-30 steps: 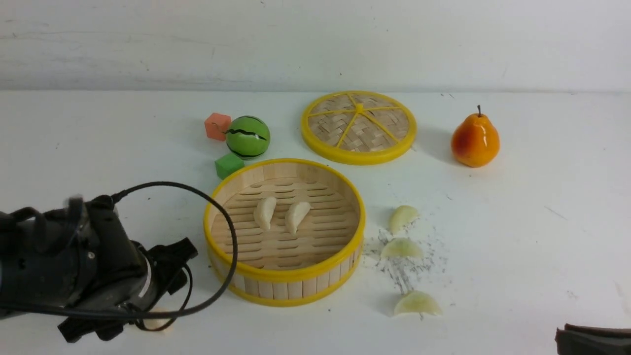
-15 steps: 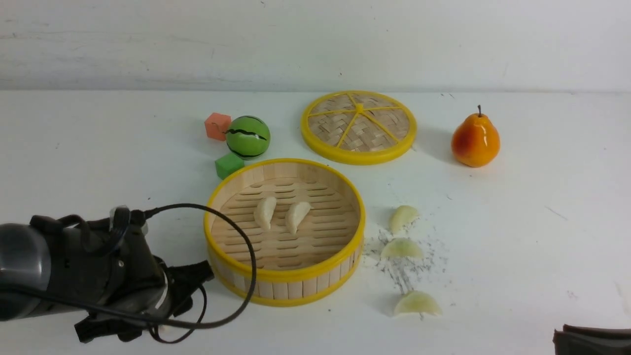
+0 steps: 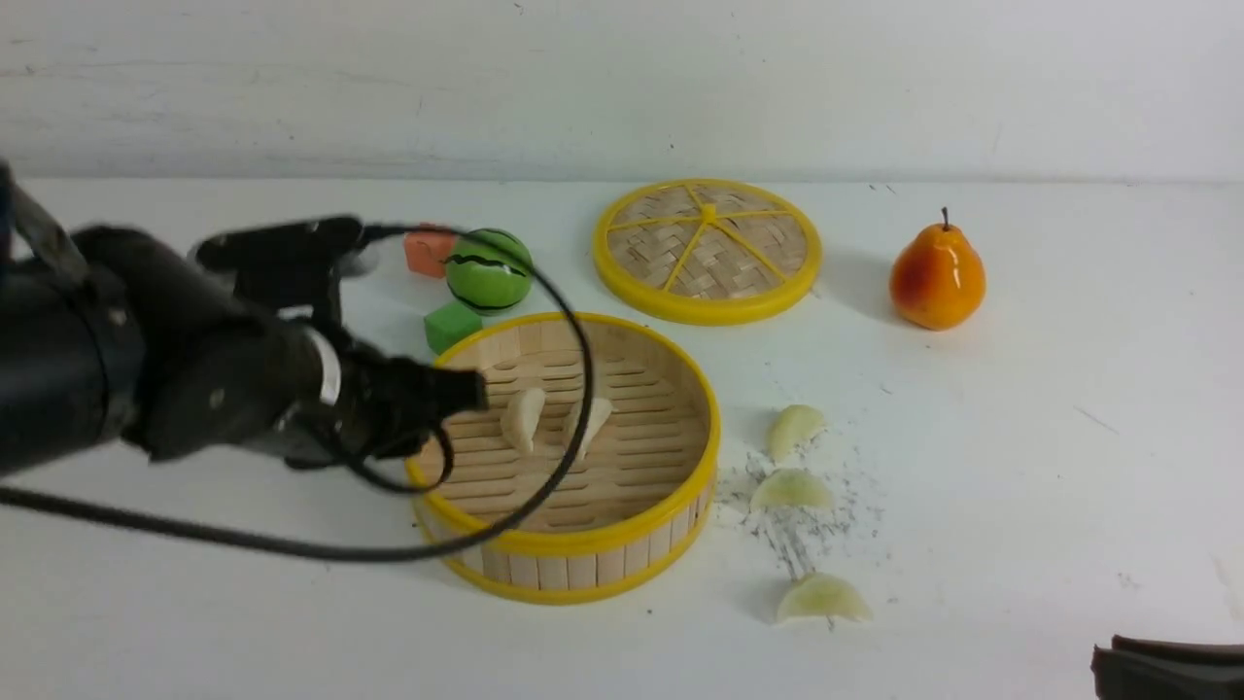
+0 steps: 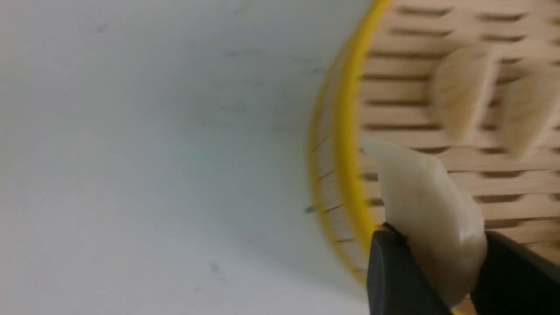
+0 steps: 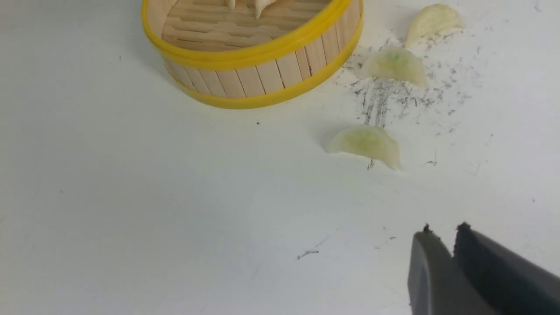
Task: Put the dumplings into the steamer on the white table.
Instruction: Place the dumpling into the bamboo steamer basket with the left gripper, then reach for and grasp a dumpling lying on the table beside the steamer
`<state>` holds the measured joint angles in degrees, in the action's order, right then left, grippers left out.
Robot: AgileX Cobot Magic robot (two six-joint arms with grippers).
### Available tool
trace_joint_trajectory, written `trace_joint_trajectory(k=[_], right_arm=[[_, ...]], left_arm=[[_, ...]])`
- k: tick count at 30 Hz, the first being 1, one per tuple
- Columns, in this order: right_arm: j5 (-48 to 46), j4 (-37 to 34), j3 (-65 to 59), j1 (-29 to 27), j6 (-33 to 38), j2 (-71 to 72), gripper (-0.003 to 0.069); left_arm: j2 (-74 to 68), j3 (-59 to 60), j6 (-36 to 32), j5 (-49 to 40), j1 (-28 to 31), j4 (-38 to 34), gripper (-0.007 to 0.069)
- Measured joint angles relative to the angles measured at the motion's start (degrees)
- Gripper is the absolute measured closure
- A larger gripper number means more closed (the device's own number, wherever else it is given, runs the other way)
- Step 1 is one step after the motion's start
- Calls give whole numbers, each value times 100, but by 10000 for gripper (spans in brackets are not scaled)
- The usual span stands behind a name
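Bright, even light fills the white table (image 3: 1069,437). To the right of the steamer (image 3: 564,544), the pear (image 3: 936,277) and the loose dumplings (image 3: 795,428) cast soft, short shadows toward it, and the pear shows a small glare spot. The left arm (image 3: 194,379) at the steamer's left is blurred. In the left wrist view the steamer's rim and the inner dumplings (image 4: 463,87) smear, while the cream dumpling (image 4: 431,218) over the rim is sharper.

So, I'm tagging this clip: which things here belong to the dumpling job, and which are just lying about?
Job: steamer; dumpling in the left tool; two dumplings inside; three on the table.
Lying about: lid, pear, melon, orange cube, green cube.
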<state>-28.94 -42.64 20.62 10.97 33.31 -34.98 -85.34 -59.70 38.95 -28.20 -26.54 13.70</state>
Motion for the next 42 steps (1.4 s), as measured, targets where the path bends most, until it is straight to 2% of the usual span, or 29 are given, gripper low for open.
trace_joint_trajectory(k=[1,5,8,11,16,23,28,30,33,35,38,42], right_arm=[[6,7,0,0,5,0,574],[21,159,0,0,5,0,575],[21,245,0,0,5,0,575],[16,267,0,0,5,0,575],[10,280,0,0,5,0,573],[-5,280,0,0,5,0,573],[-5,280,0,0,5,0,573],[-5,280,0,0,5,0,573],[-5,280,0,0,5,0,569],[-29,287,0,0,5,0,566],[-266,498,0,0,5,-8,565],[-720,704,15,112,5,-353,564]], left_arm=[[-90,-375,-641,-188,0,-406,407],[-833,-1514,-2102,-1029,0,-1641,407],[-1625,-2373,-2931,-1503,-22,-2502,407],[-2131,-2863,-3255,-1594,-51,-2891,407],[-2986,-3418,-3372,-1620,-64,-3080,407],[-3493,-3515,-3371,-1190,-64,-3125,405],[-3545,-3534,-3304,-1164,-64,-3143,333],[-3545,-3601,-3300,-1207,-64,-3273,281],[-3545,-3791,-3293,-1515,-64,-3438,249],[-3496,-4082,-3288,-2027,-59,-3490,242],[-3231,-4515,-3288,-2747,-66,-3250,270],[-2484,-4898,-3283,-3484,-66,-2496,380]])
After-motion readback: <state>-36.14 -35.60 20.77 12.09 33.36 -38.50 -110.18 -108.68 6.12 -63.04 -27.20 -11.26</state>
